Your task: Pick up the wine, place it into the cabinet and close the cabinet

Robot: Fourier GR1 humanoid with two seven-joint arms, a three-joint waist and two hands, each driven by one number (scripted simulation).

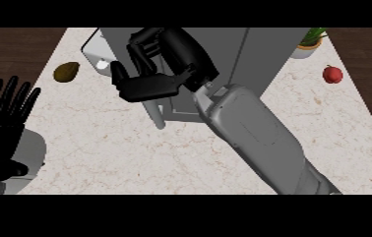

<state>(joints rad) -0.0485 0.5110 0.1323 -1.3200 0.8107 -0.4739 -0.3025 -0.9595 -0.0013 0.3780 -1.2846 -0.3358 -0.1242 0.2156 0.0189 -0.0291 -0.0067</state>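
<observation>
The grey cabinet (218, 49) stands at the back middle of the counter. Its door (178, 110) with a grey bar handle (154, 114) faces me. My right hand (149, 86) is up against the cabinet's left front, just above the handle, fingers (145, 44) loosely bent with nothing showing between them and the thumb. A pale shape (100, 59) sits just left of the thumb at the cabinet's left edge. I cannot tell whether it is the wine. No bottle shows plainly anywhere. My left hand (15, 113) rests open at the left edge, fingers up.
A brown-green fruit (66, 72) lies on the counter left of the cabinet. A red apple (332, 74) lies at the right. A potted plant (311, 43) stands at the back right. My right forearm (254, 133) crosses the counter's middle.
</observation>
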